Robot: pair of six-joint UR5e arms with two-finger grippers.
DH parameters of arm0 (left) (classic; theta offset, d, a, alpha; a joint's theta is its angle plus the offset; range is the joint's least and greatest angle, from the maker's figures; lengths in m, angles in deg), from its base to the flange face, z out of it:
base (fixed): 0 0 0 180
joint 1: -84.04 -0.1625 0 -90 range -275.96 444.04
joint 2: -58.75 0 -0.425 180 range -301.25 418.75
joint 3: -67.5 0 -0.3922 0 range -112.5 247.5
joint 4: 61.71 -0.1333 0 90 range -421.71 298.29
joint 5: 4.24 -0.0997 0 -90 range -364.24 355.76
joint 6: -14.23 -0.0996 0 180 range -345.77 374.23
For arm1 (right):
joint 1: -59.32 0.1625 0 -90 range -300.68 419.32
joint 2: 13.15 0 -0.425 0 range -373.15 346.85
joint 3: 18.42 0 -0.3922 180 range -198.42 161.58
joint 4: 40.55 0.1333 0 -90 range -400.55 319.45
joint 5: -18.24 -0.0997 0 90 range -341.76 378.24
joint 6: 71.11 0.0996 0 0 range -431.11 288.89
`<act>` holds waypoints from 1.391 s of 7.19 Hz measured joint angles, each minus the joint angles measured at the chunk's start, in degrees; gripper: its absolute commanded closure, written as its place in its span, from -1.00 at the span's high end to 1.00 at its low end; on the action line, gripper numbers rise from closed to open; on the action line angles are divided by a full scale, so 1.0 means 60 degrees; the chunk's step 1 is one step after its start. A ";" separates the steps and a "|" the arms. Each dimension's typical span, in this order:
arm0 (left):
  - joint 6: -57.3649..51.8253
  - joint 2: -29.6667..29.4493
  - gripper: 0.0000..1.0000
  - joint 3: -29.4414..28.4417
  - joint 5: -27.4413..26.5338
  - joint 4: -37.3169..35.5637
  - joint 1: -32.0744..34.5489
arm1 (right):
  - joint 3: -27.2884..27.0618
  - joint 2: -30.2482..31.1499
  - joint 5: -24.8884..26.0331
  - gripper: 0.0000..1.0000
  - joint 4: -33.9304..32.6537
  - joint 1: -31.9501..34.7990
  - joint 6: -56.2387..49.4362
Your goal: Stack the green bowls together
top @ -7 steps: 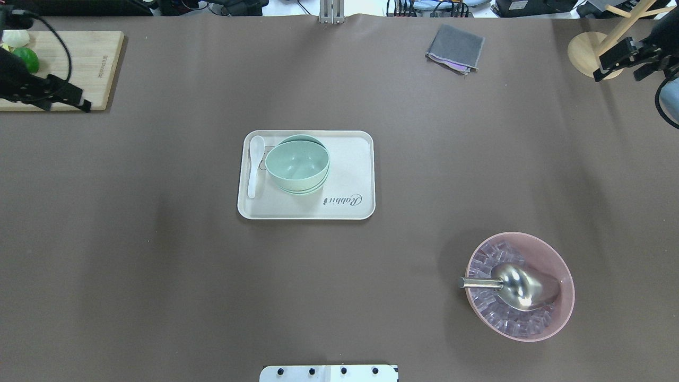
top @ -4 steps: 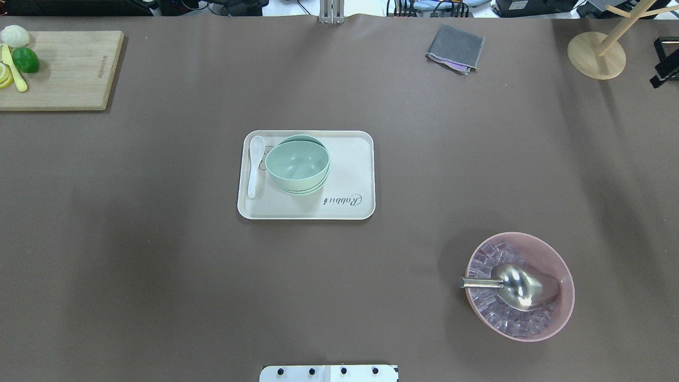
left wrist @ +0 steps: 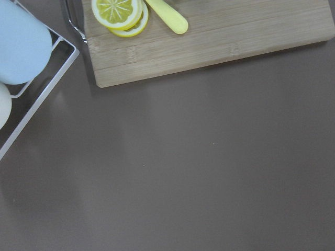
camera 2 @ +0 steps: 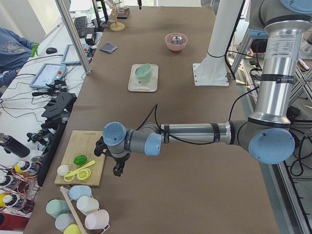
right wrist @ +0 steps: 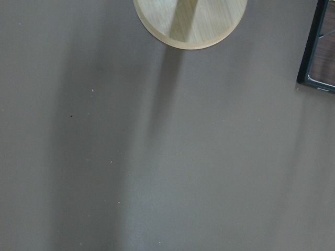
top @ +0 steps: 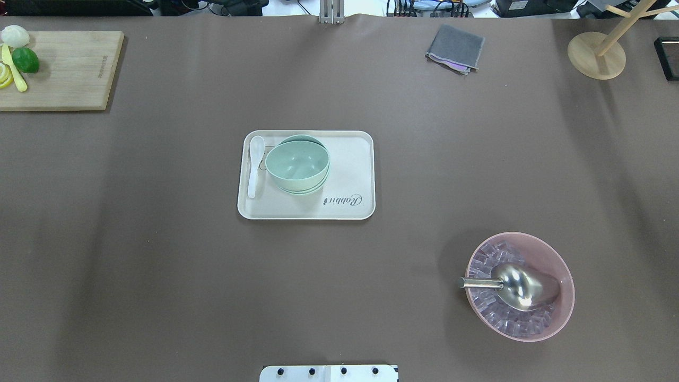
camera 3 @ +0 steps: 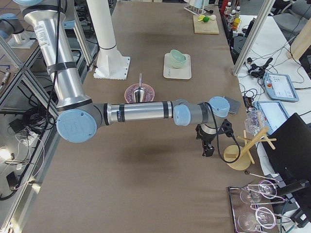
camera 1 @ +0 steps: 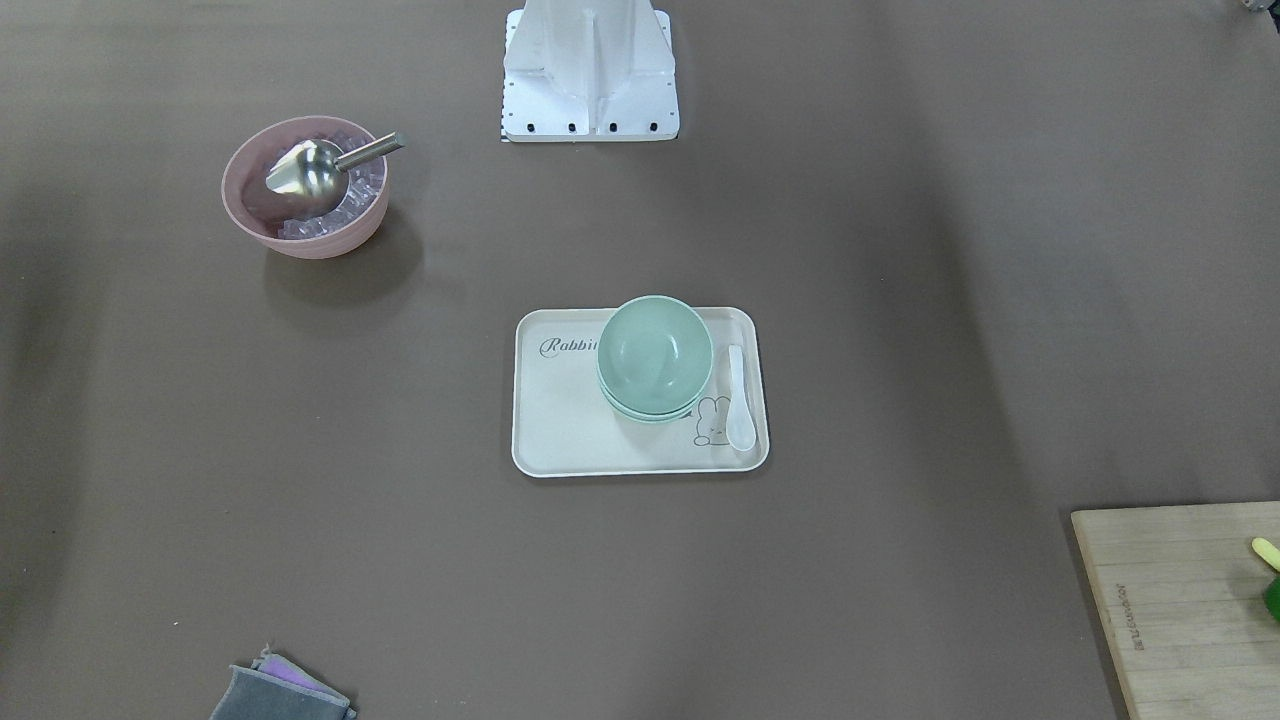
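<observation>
Far from the left gripper (camera 2: 118, 169) and the right gripper (camera 3: 207, 150), the green bowls (top: 297, 164) sit nested, a bit nearer the left one. I cannot tell if either gripper is spread.

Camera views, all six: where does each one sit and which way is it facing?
Front-facing: across the table, looking down on the green bowls; only the robot's base shows.
Overhead: above the table, looking down; same base shows.
Left: table's end; left arm near.
Right: opposite end; right arm near.
Left wrist: down on cutting board; no jaws.
Right wrist: down on wooden stand; no jaws.
Both table-wide views share the tray.
</observation>
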 measured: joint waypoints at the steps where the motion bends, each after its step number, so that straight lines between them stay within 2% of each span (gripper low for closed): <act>1: -0.0373 0.0066 0.97 -0.0103 0.0039 -0.0012 0.0147 | -0.0005 0.0052 -0.0010 1.00 0.0010 0.0004 -0.0006; 5: -0.0323 0.0272 0.97 0.0119 0.0075 -0.0073 0.0218 | 0.0020 0.0164 0.0008 1.00 0.0017 0.0007 0.0030; 8: 0.0998 0.0240 0.97 0.1007 0.0172 -0.1246 0.0238 | 0.0012 0.0202 -0.0002 1.00 0.0017 0.0008 0.0054; 10: 0.1163 0.0317 0.97 0.1248 -0.0595 -0.1585 0.0239 | -0.0019 0.0234 -0.0016 1.00 0.0017 0.0008 0.0056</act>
